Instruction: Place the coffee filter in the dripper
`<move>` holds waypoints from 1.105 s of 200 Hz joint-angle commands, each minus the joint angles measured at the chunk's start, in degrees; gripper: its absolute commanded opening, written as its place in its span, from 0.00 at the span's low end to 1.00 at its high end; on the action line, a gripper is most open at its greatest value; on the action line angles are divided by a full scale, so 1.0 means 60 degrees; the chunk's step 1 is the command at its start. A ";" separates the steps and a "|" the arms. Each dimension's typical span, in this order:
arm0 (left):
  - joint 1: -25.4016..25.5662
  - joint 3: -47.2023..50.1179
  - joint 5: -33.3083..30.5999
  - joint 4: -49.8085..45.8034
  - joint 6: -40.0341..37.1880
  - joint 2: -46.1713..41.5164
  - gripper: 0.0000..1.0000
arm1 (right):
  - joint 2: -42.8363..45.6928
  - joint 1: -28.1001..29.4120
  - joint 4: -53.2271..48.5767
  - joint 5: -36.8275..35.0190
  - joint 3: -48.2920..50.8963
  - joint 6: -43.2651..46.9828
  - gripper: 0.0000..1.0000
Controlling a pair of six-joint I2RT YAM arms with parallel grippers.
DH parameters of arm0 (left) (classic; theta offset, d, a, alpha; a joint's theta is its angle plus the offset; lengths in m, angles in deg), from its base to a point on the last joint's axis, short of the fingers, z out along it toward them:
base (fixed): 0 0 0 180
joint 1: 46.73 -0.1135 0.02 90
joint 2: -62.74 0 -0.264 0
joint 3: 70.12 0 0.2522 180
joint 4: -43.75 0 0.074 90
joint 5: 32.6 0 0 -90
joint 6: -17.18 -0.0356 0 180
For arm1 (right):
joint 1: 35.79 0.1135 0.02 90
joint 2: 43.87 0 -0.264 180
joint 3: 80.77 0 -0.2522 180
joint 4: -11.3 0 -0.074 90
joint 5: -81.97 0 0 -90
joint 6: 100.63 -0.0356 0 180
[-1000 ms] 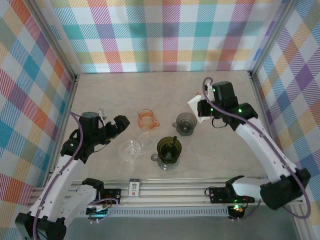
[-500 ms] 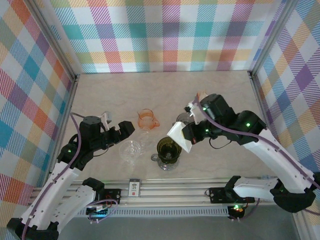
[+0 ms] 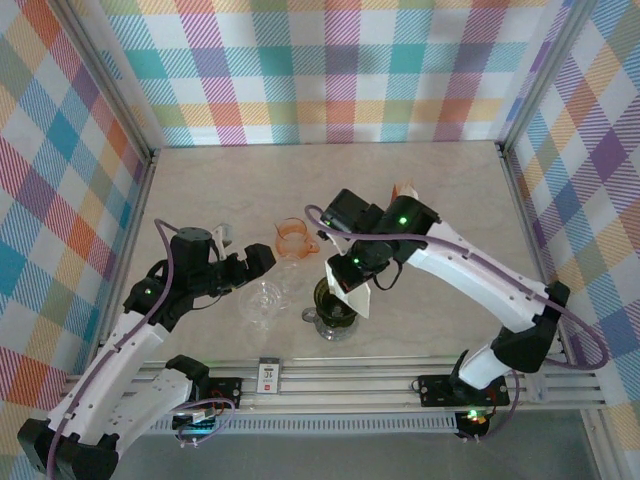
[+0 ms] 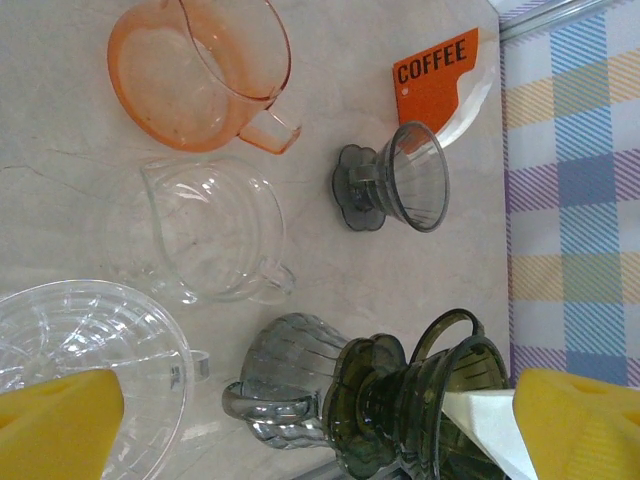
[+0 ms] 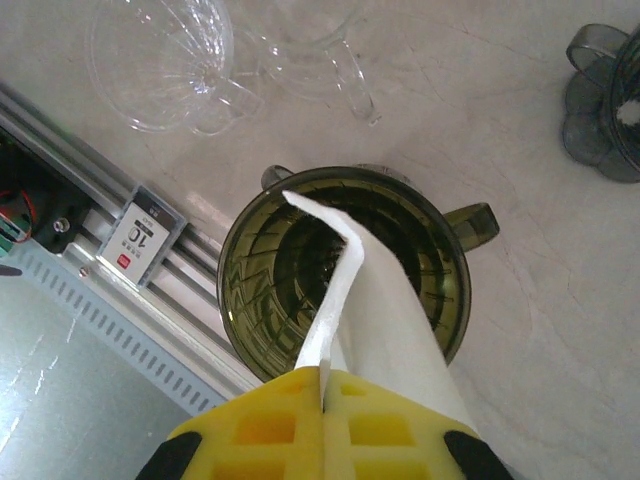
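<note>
**A:** How many vessels stand on the pale marbled tabletop (image 3: 230, 190)?

**B:** Five. One orange transparent jug (image 4: 195, 75), one clear handled jug (image 4: 210, 230), one clear ribbed cone (image 4: 85, 335), one smoke-grey dripper (image 4: 400, 180) lying on its side, and one dark olive translucent dripper (image 5: 245, 290). There is also one orange COFFEE card (image 4: 435, 80), far right.

**A:** And the grippers?

**B:** The right gripper (image 5: 322, 395) is pinched tight on the white paper coffee filter (image 5: 385, 310). It holds the filter over the olive dripper's mouth, near the middle of the table. The left gripper (image 3: 258, 262) stands wide apart with nothing between its yellow pads (image 4: 60, 425), beside the clear cone.

**A:** What about edges and room?

**B:** The olive dripper sits just beside the near aluminium rail (image 3: 330, 378). Bare tabletop stretches far behind the cluster to the checked walls (image 3: 330, 70).

**A:** Is anything unclear?

**B:** Overhead, the right arm covers the grey dripper. A grey ribbed piece (image 4: 290, 365) touches the olive dripper's base, and I cannot tell what it is. I also cannot tell whether the filter touches the dripper.
</note>
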 commanded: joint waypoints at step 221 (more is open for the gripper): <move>0.0606 -0.0152 0.0420 0.0613 0.0398 -0.0106 0.93 | 0.0950 0.0165 0.2545 -0.0040 0.2154 -0.0337 0.67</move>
